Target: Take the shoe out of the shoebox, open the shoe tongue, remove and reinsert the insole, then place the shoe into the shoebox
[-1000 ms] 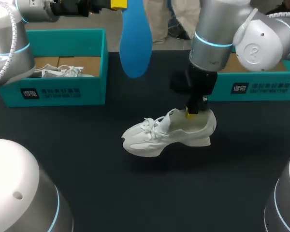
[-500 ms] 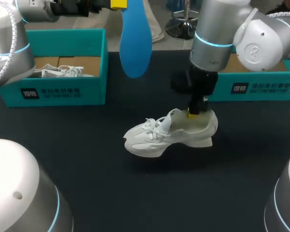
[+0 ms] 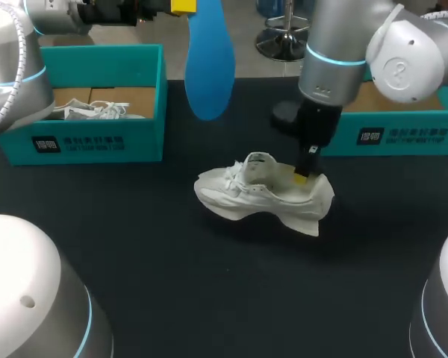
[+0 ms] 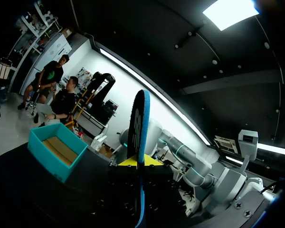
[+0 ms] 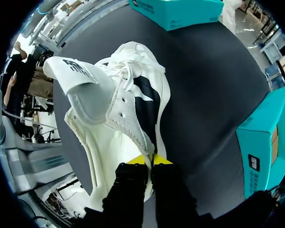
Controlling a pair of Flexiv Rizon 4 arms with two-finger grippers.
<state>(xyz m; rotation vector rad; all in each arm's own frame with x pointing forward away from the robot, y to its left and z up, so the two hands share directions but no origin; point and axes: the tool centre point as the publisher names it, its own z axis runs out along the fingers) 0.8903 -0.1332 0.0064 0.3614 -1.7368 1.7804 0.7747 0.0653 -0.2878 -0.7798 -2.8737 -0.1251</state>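
Observation:
The white shoe (image 3: 257, 195) is tilted above the black table at mid-table, toe to the left. My right gripper (image 3: 302, 177) is shut on its side wall near the heel. In the right wrist view the gripper (image 5: 149, 160) pinches the collar edge of the shoe (image 5: 104, 123), and the tongue (image 5: 71, 73) is folded open ahead of it. The blue insole (image 3: 209, 60) hangs high over the back of the table, with my left gripper (image 3: 183, 7) shut on its upper end. The left wrist view shows the insole (image 4: 140, 133) edge-on between the yellow tips (image 4: 137, 161).
A teal shoebox (image 3: 97, 142) stands at the back left, with white laces and another shoe (image 3: 97, 112) inside. A second teal box (image 3: 403, 134) stands at the back right behind my right arm. The right wrist view shows that box (image 5: 263, 152) beside the gripper.
My right gripper has shifted slightly right and turned the shoe. The toe has swung up and back, and the heel end now tips down. The left arm and the insole have not moved.

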